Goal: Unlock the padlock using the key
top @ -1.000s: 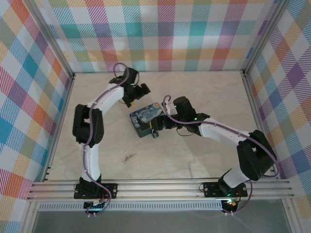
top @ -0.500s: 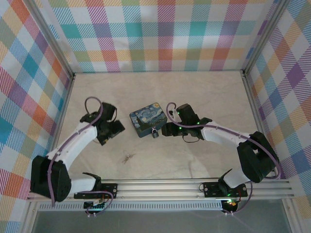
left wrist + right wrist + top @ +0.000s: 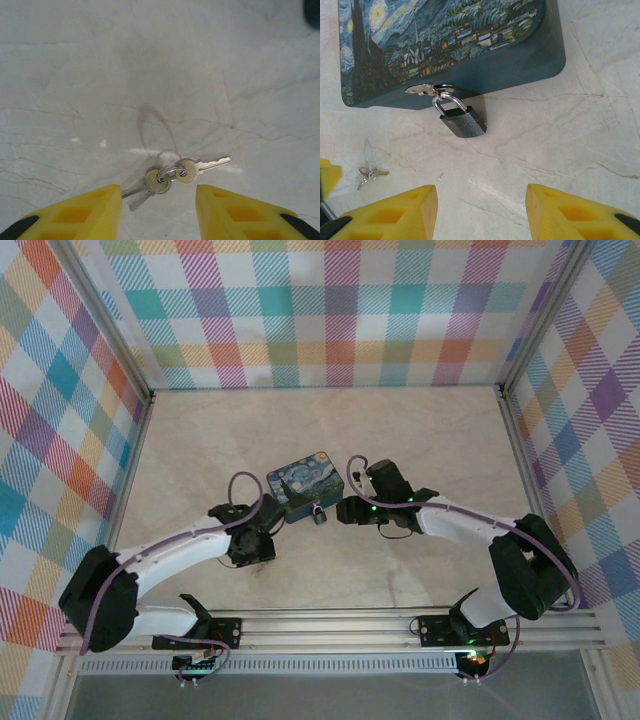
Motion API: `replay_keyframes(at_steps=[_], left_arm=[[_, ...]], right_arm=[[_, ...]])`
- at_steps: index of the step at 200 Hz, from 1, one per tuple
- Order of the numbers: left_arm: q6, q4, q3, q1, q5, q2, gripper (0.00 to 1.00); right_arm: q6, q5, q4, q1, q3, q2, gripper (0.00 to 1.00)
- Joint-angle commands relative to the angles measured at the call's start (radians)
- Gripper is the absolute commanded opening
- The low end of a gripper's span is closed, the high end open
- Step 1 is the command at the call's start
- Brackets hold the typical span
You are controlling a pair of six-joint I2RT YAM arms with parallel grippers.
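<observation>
Several small keys [image 3: 172, 175] on a ring lie flat on the table, one blade pointing right. My left gripper [image 3: 158, 200] hangs open just above them, a yellow finger on either side, touching none. The dark padlock [image 3: 462, 121] hangs by its silver shackle from the hasp [image 3: 425, 89] of the blue painted box [image 3: 445, 45] and rests on the table. My right gripper [image 3: 481, 200] is open, a short way in front of the padlock, with bare table between its fingers. From above, the left gripper [image 3: 258, 550] sits near-left of the box [image 3: 298, 483], the right gripper [image 3: 335, 511] right of the padlock [image 3: 318, 513].
In the right wrist view the keys [image 3: 370, 173] lie at the far left beside a yellow fingertip [image 3: 327, 177] of the left gripper. Checked walls and metal rails enclose the marbled table [image 3: 420, 440], with free room behind and to the right of the box.
My left arm swung from behind the box round to the near left and came down over the keys, its jaws narrowing. The right gripper's jaws narrowed a little near the padlock.
</observation>
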Motion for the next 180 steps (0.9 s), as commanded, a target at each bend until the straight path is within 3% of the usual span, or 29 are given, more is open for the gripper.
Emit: replay_keyframes(at_steps=[1,24,72,180], left_arm=[[0.080,-0.033,0.051,-0.053,-0.100,0.069,0.37],[0.116,-0.030,0.082,-0.119,-0.139,0.142,0.32],[0.169,-0.084,0.175,-0.218,-0.217,0.246,0.32],[0.255,-0.058,0.142,-0.239,-0.235,0.309,0.27]], right_arm=[[0.005,0.007,0.010,0.001,-0.013,-0.044,0.49],[0.001,0.019,0.006,0.002,-0.019,-0.055,0.50],[0.000,0.019,0.007,0.001,-0.025,-0.056,0.50],[-0.007,0.009,0.005,0.001,-0.015,-0.046,0.51]])
